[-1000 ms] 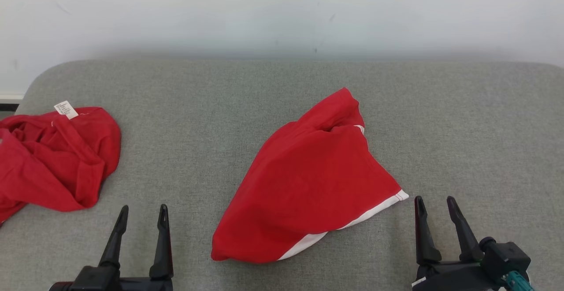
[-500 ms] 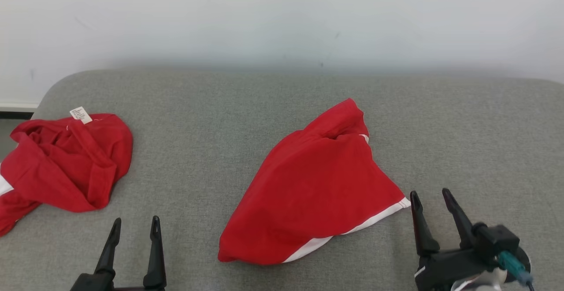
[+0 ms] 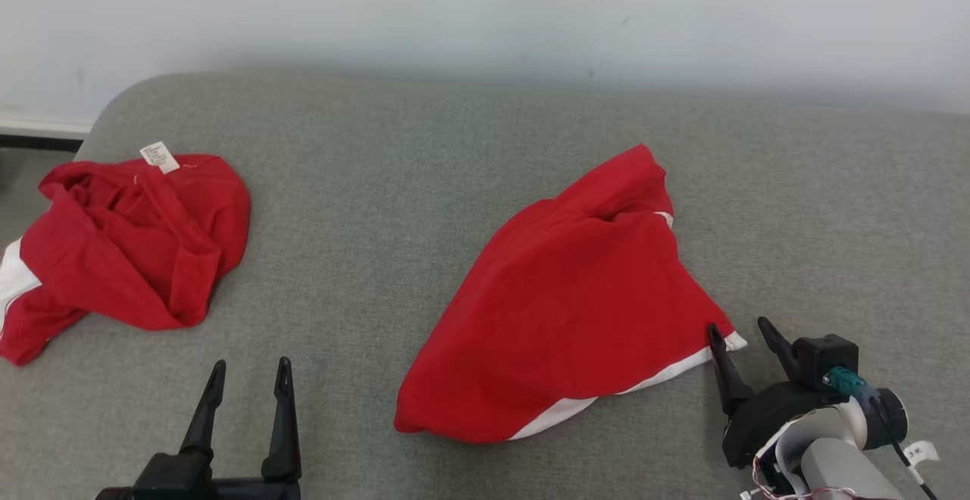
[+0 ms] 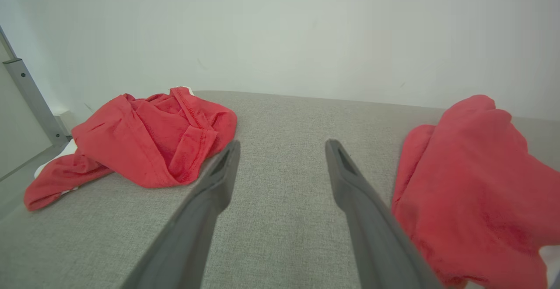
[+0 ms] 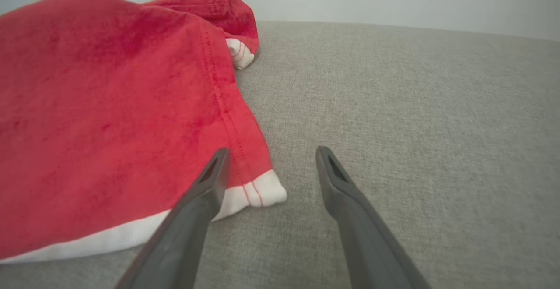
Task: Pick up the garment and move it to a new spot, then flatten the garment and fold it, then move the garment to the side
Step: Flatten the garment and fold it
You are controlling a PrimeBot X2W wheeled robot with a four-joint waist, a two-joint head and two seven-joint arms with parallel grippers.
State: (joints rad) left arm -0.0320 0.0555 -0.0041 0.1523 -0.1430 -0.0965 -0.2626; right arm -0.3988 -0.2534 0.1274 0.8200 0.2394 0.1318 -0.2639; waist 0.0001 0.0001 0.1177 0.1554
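The right hand (image 3: 736, 326) is hovering wide open and holding nothing, one finger right at the white-trimmed corner of the red garment (image 3: 576, 310), while the left hand (image 3: 251, 364) is standing wide open and empty well to the garment's left. The garment is lying crumpled in the middle of a grey fabric surface (image 3: 379, 182), with a second red garment (image 3: 129, 242) bunched far to its left and a plain pale wall (image 3: 485, 7) rising behind it.

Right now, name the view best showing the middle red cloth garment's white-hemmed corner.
Right wrist view: the white-hemmed corner sits close, stitching clear. Head view shows it small; left wrist view, mainly the red garment.
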